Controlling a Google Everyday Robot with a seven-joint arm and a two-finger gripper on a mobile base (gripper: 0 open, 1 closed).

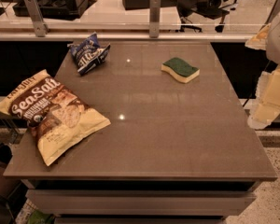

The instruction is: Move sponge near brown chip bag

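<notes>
The sponge (180,69), dark green on top with a pale yellow body, lies flat on the brown table (177,134) at the back right. The brown chip bag (51,114), with big white "Sea Salt" lettering, lies at the table's left edge, partly overhanging it. The two are far apart, with bare tabletop between them. My gripper (269,97) shows as pale cream parts at the right edge of the view, off the table's right side and well apart from the sponge. It holds nothing that I can see.
A small blue and white snack bag (88,54) lies at the back left of the table. A railing with metal posts (154,15) runs behind the table. The table's front edge (140,175) is close to the camera.
</notes>
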